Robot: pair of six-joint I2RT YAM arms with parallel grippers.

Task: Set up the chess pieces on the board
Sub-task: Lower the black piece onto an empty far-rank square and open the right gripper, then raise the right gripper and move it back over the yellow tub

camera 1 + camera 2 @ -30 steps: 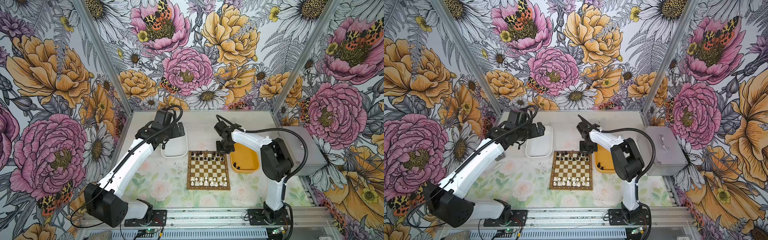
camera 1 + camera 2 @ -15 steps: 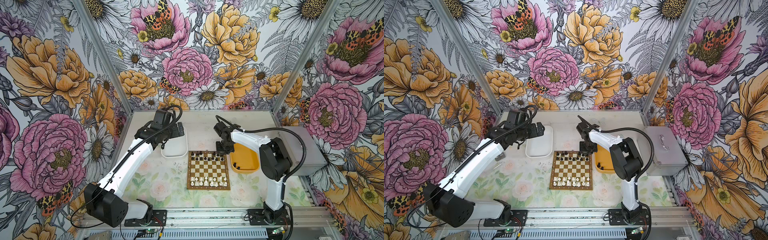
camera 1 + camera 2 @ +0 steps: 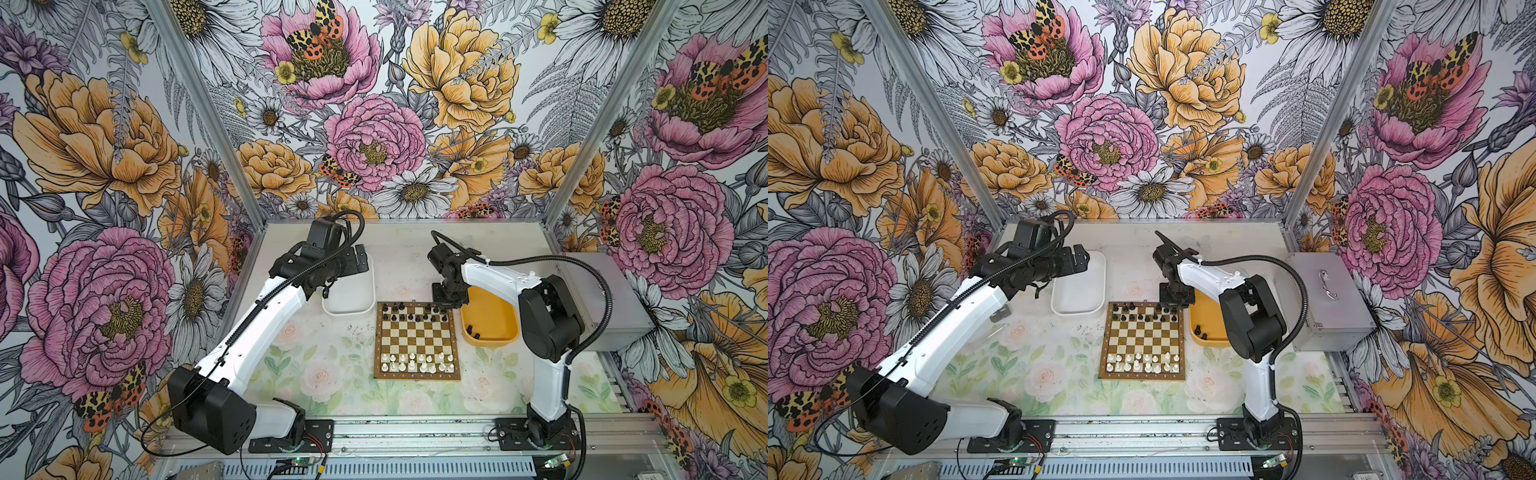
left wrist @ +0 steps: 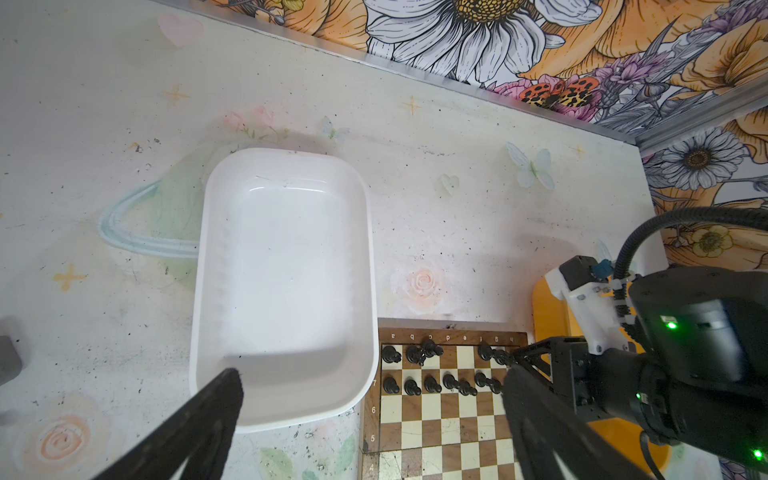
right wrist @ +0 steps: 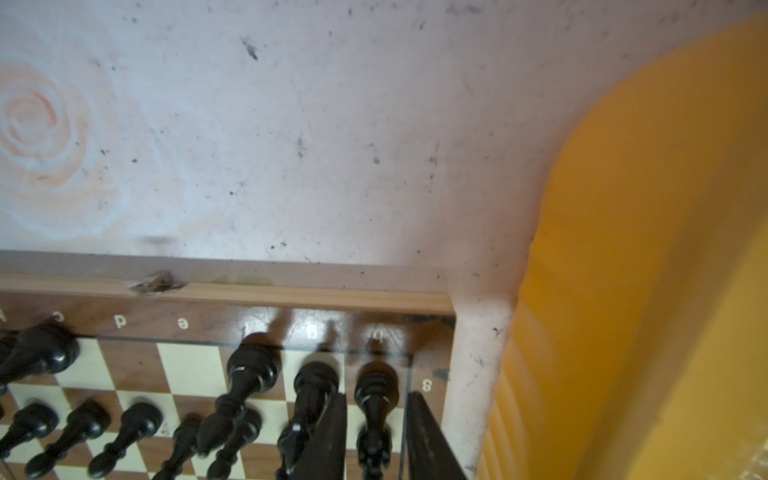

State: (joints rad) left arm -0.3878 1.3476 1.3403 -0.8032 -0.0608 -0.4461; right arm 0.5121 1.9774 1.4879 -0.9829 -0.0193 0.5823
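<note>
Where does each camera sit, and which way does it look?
Top views: high at the front, looking down on the board; left arm and right arm show whole.
Left wrist: above the white tray, looking down; its open jaws show.
Right wrist: low over the board's corner beside the yellow tray; its jaws flank a black piece.
Shared: both wrist views show the black back row.

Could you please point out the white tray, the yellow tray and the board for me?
white tray (image 4: 286, 266): left wrist view, on its bare floor.
yellow tray (image 3: 493, 318): in a top view, on its bare floor.
board (image 3: 417, 340): in a top view, on an unoccupied middle square.
</note>
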